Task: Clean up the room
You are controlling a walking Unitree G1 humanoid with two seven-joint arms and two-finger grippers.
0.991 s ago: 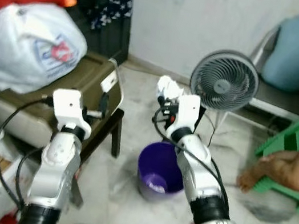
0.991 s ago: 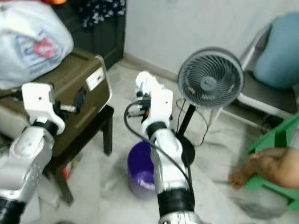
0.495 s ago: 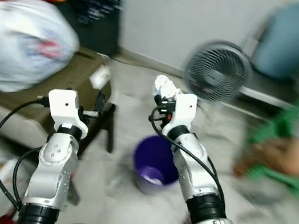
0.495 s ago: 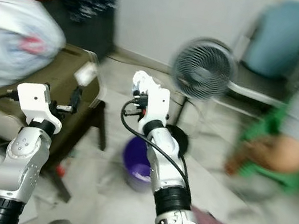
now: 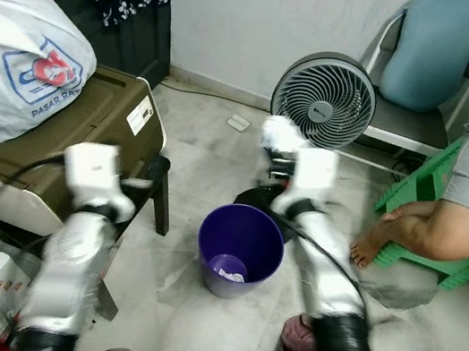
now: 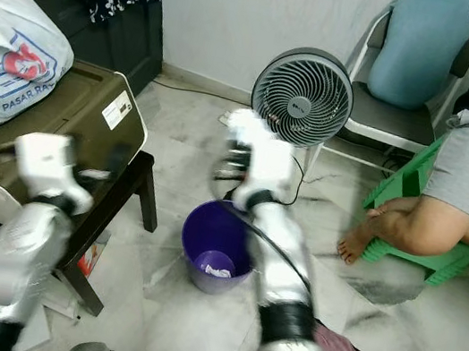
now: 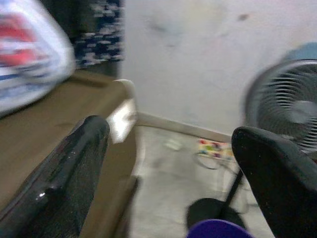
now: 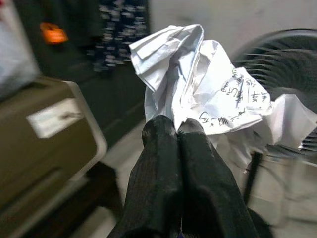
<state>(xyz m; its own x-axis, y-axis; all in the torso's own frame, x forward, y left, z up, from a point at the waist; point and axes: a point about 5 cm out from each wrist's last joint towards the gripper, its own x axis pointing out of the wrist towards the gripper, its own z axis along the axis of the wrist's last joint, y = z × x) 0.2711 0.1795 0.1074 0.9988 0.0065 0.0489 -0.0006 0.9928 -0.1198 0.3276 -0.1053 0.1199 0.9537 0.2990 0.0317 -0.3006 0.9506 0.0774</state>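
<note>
**Carrying crumpled paper to the purple bin**

Holding a crumpled sheet of handwritten paper (image 8: 198, 79) in the right gripper (image 8: 177, 130), I see its two black fingers pressed fully together, pinching the paper's lower edge. In the head views that arm is motion-blurred; the paper sits raised above and just behind the purple bin (image 5: 240, 249), in front of the standing fan (image 5: 324, 99).

Progress, as I judge it: one piece of pale rubbish (image 5: 228, 274) already lies at the bottom of the bin, so at least one item is done. The held sheet is not yet over the bin mouth; a release remains. A small pale scrap (image 5: 238, 123) lies on the floor beyond the bin, near the wall, possibly next.

Left gripper (image 7: 168, 163): fingers spread wide, nothing between them, off to the bin's left beside the brown case (image 5: 69, 133).

View differences: the right wrist view gives the writing and the closed pinch; the head views give the bin's contents and a seated person's leg (image 5: 431, 219) to the bin's right.
</note>
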